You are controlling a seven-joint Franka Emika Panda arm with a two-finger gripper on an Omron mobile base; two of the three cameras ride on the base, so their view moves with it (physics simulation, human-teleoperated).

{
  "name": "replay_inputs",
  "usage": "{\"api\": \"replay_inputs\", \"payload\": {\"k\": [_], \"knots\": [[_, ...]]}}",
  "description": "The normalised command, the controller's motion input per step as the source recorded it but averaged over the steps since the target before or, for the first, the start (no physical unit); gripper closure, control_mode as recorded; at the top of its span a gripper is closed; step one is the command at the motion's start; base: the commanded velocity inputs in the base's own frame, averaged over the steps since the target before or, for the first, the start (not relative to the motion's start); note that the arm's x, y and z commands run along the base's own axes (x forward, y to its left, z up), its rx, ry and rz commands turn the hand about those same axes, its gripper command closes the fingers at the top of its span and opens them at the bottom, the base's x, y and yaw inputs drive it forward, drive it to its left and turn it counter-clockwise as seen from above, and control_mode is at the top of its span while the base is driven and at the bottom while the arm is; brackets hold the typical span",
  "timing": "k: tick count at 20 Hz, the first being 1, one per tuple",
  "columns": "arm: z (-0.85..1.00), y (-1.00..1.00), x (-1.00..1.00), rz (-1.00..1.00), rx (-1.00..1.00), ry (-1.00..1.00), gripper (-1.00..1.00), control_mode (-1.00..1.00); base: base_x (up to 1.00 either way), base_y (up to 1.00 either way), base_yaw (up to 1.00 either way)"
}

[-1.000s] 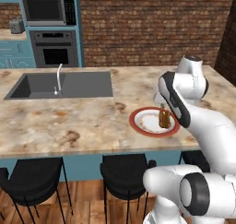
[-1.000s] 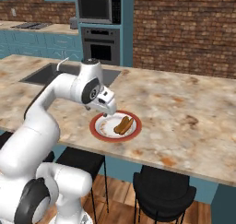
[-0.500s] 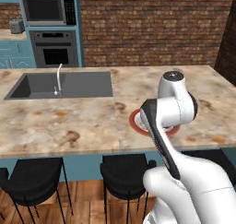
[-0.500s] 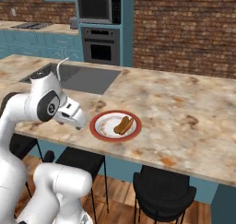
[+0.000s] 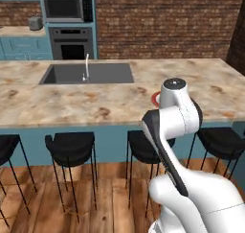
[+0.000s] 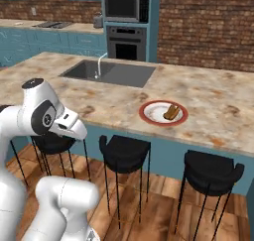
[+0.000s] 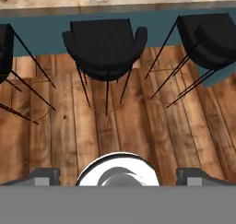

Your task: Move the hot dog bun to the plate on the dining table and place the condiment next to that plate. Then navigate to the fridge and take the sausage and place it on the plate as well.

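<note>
The hot dog bun (image 6: 171,111) lies on the plate (image 6: 149,117), which sits near the tabletop's (image 6: 208,93) front edge, so I judge that step done. I can't make out the condiment beside the plate, so I can't tell if that part is finished; the fridge trip for the sausage is left. My hand (image 7: 118,174) is spread wide and empty, pointing down at the wooden floor (image 7: 115,126) and a black stool (image 7: 106,45). Toward the tabletop's far edge is a sink (image 6: 110,72); beyond stand an oven (image 6: 127,41) and brick wall (image 6: 208,22).
</note>
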Motion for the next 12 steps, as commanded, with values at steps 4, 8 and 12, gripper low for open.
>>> {"api": "replay_inputs", "payload": {"k": [4, 8, 12], "knots": [[0.0, 0.0, 0.0, 0.0, 0.0, 0.0, -1.0, 1.0, -0.96, 1.0, 0.09], [0.0, 0.0, 0.0, 0.0, 0.0, 0.0, -1.0, 1.0, -0.5, 1.0, 0.01], [0.0, 0.0, 0.0, 0.0, 0.0, 0.0, -1.0, 1.0, -0.15, 1.0, 0.0]]}}
